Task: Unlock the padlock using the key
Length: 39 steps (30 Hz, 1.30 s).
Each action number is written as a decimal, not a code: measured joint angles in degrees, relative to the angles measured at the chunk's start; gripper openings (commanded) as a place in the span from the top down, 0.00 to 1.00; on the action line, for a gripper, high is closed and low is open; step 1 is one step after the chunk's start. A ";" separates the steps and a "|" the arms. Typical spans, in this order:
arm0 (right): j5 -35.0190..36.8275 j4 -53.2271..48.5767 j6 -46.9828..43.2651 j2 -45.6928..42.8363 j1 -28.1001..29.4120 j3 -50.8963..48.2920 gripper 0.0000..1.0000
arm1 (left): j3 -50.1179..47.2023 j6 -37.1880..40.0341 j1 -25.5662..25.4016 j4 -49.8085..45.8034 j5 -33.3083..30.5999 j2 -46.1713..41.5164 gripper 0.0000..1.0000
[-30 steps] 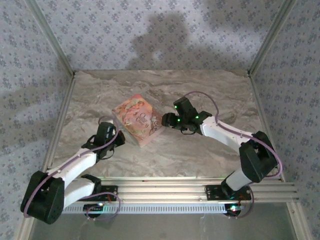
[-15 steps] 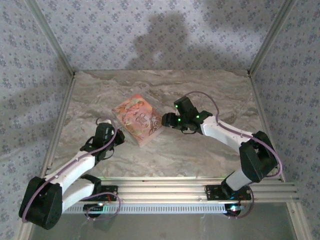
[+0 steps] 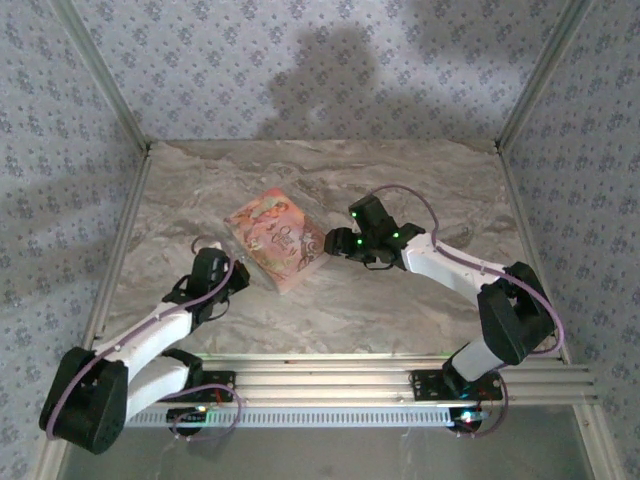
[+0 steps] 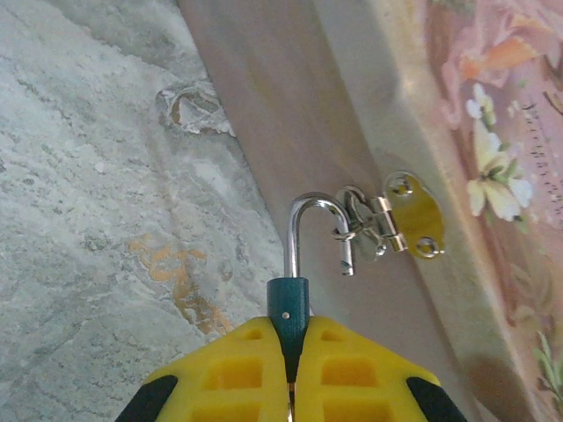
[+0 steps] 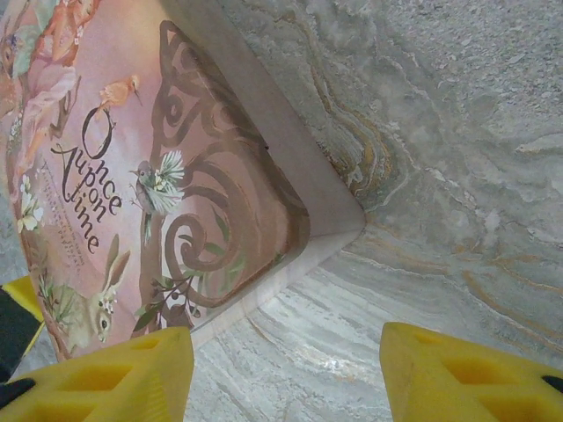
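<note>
In the left wrist view my left gripper (image 4: 289,332) is shut on the teal padlock (image 4: 288,303). Its silver shackle (image 4: 308,207) stands open, with the free end hanging through or right beside the ring of the brass hasp (image 4: 412,215) on the side of the pink illustrated box (image 4: 493,132). From above, the left gripper (image 3: 233,280) sits at the near left side of the box (image 3: 275,238). My right gripper (image 3: 331,243) is at the box's right corner. In the right wrist view the right gripper (image 5: 286,352) is open over the tabletop beside that corner of the box (image 5: 176,158), holding nothing.
The marble-patterned tabletop (image 3: 400,310) runs between metal frame posts and patterned walls. The box lies at mid-table between both arms. An aluminium rail (image 3: 330,380) crosses the near edge by the arm bases.
My left arm has drawn back slightly toward the near left, with the padlock still in its grip. The right arm has hardly moved.
</note>
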 measured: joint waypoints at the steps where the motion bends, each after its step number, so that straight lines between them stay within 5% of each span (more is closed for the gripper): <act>1: 0.00 0.00 0.00 0.00 0.00 0.00 0.41 | 0.00 -0.20 0.00 0.24 0.02 0.39 1.00; 14: -0.02 0.04 0.00 -0.02 0.00 -0.66 0.41 | 0.00 -7.48 0.26 7.78 0.46 1.90 1.00; 39: -1.09 0.11 -0.02 0.00 0.00 -0.66 0.41 | 1.75 -6.97 5.31 14.29 1.77 8.31 1.00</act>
